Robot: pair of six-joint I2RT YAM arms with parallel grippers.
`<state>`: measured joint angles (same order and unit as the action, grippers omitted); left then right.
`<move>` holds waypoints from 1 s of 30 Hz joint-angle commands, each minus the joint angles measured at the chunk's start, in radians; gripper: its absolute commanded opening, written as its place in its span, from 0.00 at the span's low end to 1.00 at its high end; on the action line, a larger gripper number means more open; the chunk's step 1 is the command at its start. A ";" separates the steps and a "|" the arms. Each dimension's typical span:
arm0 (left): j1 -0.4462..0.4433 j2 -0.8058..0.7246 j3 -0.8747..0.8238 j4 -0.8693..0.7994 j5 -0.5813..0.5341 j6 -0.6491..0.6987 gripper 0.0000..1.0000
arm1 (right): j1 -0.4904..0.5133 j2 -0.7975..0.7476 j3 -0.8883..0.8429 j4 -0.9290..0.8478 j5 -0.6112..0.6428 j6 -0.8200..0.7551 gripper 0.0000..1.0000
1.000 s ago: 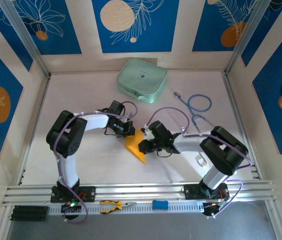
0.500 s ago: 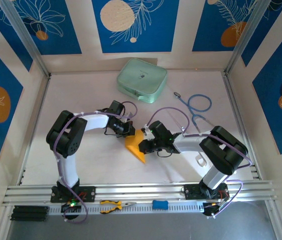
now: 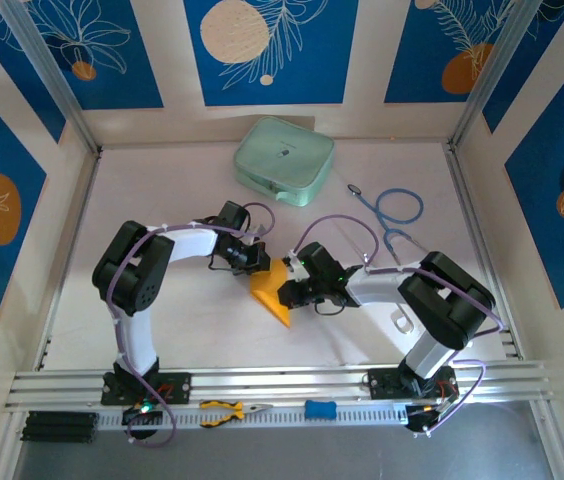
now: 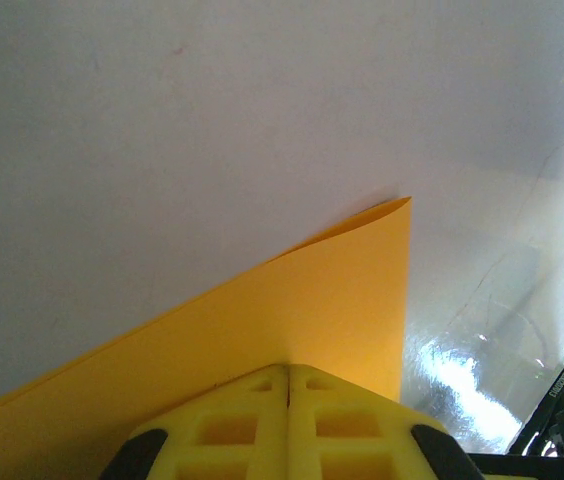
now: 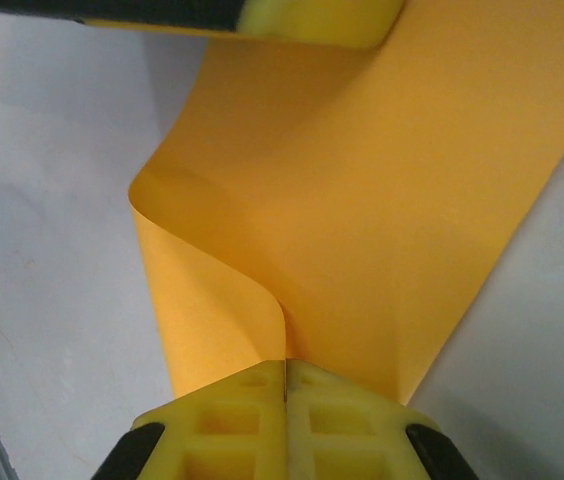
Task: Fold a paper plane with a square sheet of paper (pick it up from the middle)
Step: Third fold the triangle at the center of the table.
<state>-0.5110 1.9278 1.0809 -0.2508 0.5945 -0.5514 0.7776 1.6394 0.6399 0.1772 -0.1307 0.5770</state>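
Observation:
The square sheet of paper (image 3: 270,292) is orange-yellow and lies mid-table between the two arms, partly bent upward. My right gripper (image 3: 288,291) is shut on it; in the right wrist view a curled fold of the sheet (image 5: 362,200) runs straight into the seam of the yellow fingertips (image 5: 232,400). My left gripper (image 3: 259,263) is shut on the sheet's far-left part. In the left wrist view the paper (image 4: 292,300) runs from a slightly curled corner down into the closed fingertips (image 4: 252,400). No paper plane shape shows.
A pale green rounded case (image 3: 284,160) sits at the back centre. A blue stethoscope (image 3: 394,212) lies at the back right. Orange-handled pliers (image 3: 227,410) and a small blue item (image 3: 320,409) rest on the front rail.

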 commanded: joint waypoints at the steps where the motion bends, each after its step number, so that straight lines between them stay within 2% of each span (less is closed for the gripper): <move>1: -0.010 -0.001 -0.025 -0.047 -0.025 -0.006 0.00 | 0.006 0.024 0.012 -0.009 0.005 -0.007 0.00; 15: -0.009 -0.020 -0.007 -0.062 -0.031 0.006 0.01 | 0.008 0.028 0.009 -0.008 0.011 -0.003 0.01; 18: -0.009 -0.046 0.014 -0.081 -0.044 0.017 0.05 | 0.008 0.030 0.008 -0.007 0.008 0.000 0.00; 21: -0.010 -0.102 0.027 -0.098 -0.083 0.021 0.17 | 0.007 0.030 0.001 0.007 0.005 0.007 0.00; 25: -0.010 -0.182 0.012 -0.111 -0.126 0.017 0.24 | 0.005 0.037 -0.003 0.028 -0.008 0.017 0.00; 30: -0.009 -0.265 -0.056 -0.104 -0.135 -0.001 0.25 | 0.005 0.042 -0.005 0.040 -0.016 0.029 0.00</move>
<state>-0.5129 1.7069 1.0660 -0.3286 0.4835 -0.5438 0.7795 1.6619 0.6395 0.2161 -0.1337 0.5896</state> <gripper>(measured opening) 0.250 0.063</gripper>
